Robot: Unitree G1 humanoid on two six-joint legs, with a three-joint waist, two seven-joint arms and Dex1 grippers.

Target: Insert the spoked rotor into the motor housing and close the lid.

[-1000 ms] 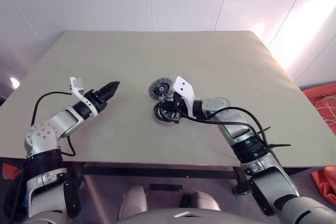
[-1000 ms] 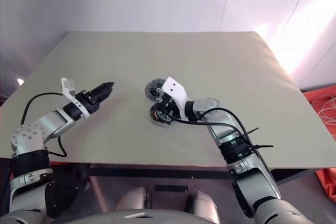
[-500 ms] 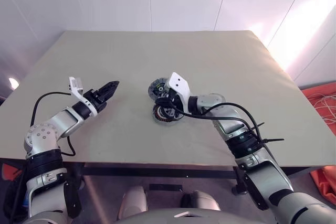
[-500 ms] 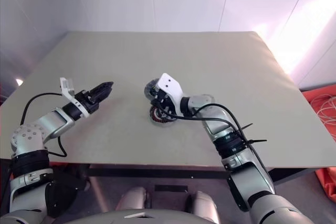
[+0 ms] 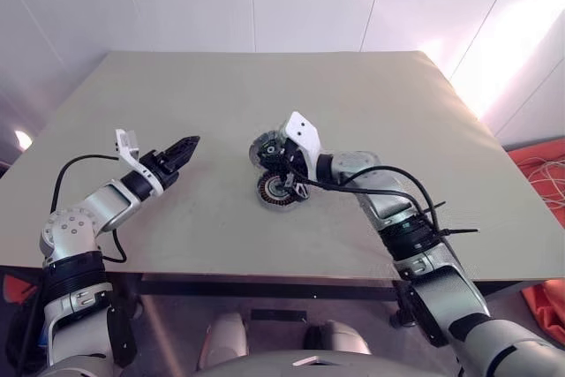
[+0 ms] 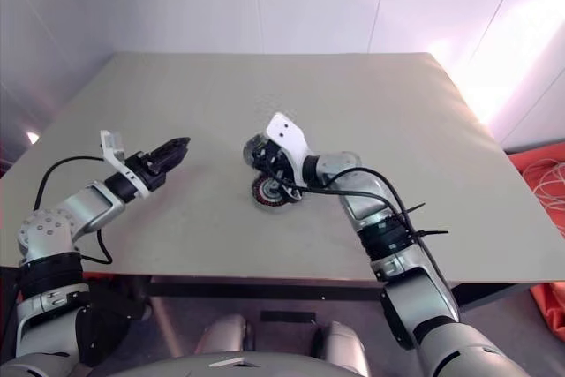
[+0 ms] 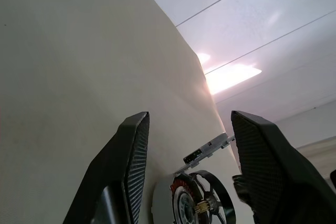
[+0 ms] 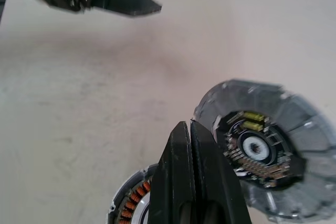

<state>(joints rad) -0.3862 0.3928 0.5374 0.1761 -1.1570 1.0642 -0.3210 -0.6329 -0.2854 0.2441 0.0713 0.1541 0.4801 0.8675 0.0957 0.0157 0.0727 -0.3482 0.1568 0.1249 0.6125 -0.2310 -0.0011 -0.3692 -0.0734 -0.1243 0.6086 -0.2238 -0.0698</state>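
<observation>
The motor housing, grey-rimmed with reddish coils and a silver hub, lies flat at the table's middle, with the spoked rotor, a dark ring, standing tilted at its right side. Touching it on the far side lies the lid, a grey disc with its dark ringed face up. My right gripper hovers shut and empty just above where the two discs meet. My left gripper stands open and empty above the table, well left of them, pointing at them. The left wrist view shows the rotor between its fingers.
The beige table has bare surface all around the two discs. A black cable loops along my right forearm. Orange material lies on the floor beyond the table's right edge.
My right gripper, still shut, has lifted off the housing and now hangs higher, between the housing and the lid. The left arm and both discs have stayed put.
</observation>
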